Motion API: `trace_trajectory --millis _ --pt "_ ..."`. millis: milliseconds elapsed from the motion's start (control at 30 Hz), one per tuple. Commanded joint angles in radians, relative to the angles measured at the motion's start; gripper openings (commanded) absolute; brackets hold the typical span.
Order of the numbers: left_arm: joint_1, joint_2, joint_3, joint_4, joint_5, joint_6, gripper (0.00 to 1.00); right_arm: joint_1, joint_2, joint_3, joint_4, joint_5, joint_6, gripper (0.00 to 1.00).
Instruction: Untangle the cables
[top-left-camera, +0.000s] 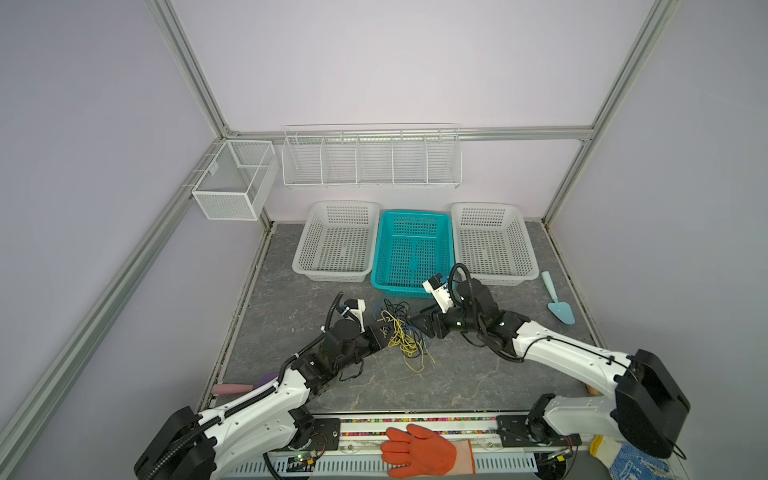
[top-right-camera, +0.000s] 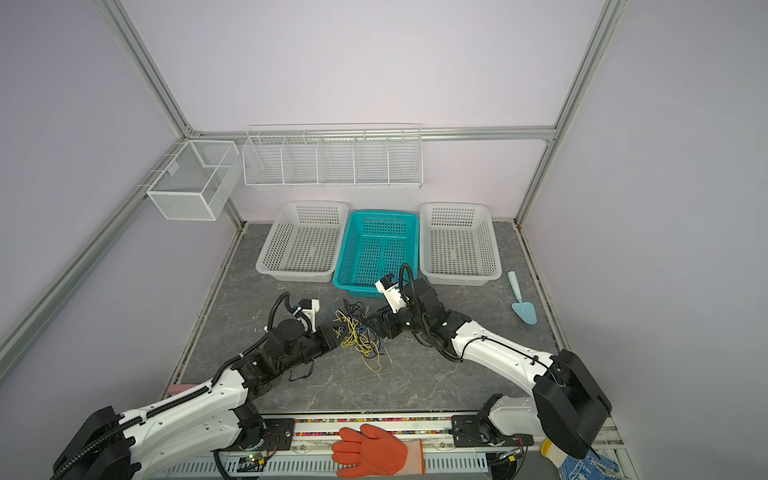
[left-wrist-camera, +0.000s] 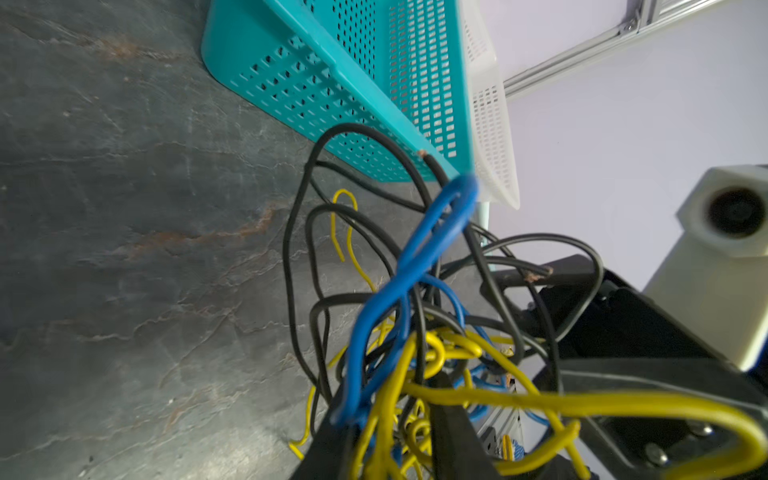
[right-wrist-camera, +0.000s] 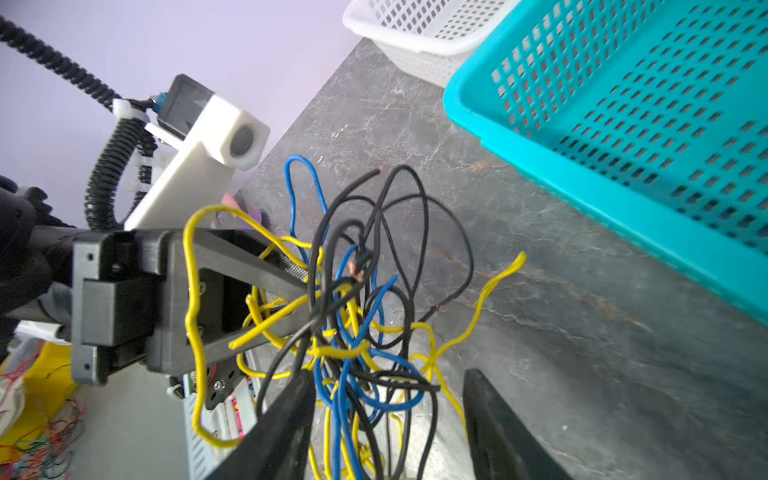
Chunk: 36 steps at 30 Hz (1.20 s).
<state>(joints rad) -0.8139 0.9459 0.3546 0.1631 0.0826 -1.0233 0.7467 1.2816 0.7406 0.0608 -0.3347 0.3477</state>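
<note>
As untangling needs a pull from two sides, the work sits in the middle of the grey table (top-left-camera: 457, 374), just in front of the teal basket (top-left-camera: 413, 213). The left gripper (right-wrist-camera: 309, 301) pinches the cables (top-left-camera: 401, 334) at one edge, I think as an anchor; the right gripper (right-wrist-camera: 388, 374) is spread around other strands. Which colour is pinched, the knot hides; the lowest loops blur.

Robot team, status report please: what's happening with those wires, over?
Left end effector shut on cables. Right end effector open around them. Cables tangled: yellow, black, blue. Teal basket close behind.
</note>
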Motion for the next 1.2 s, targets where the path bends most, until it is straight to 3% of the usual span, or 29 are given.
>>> trace_trajectory --millis 0,300,433,667,800,933,1033,1167 --pt "0.016 0.033 0.028 -0.164 -0.082 0.081 0.00 -0.007 -0.047 -0.021 -0.007 -0.007 -0.012 0.65" --pt "0.015 0.068 0.070 -0.205 -0.053 0.158 0.00 -0.014 -0.028 -0.025 0.057 -0.072 0.022 0.61" --pt "0.016 0.086 0.072 -0.229 -0.041 0.171 0.00 -0.017 -0.035 -0.035 0.102 -0.104 0.055 0.50" --pt "0.015 0.122 0.064 -0.208 -0.008 0.178 0.00 -0.017 0.004 0.000 0.094 -0.076 0.089 0.39" --pt "0.015 0.104 0.053 -0.198 -0.015 0.181 0.00 -0.016 0.039 0.029 0.064 -0.062 0.100 0.19" --pt "0.015 0.101 0.051 -0.206 -0.014 0.193 0.00 -0.017 0.018 0.025 0.066 -0.022 0.100 0.16" --pt "0.015 0.102 0.037 -0.190 -0.005 0.191 0.00 -0.015 0.003 0.033 0.059 -0.001 0.086 0.07" --pt "0.015 0.075 0.005 -0.165 -0.003 0.180 0.00 -0.014 0.030 0.040 0.077 -0.015 0.107 0.07"
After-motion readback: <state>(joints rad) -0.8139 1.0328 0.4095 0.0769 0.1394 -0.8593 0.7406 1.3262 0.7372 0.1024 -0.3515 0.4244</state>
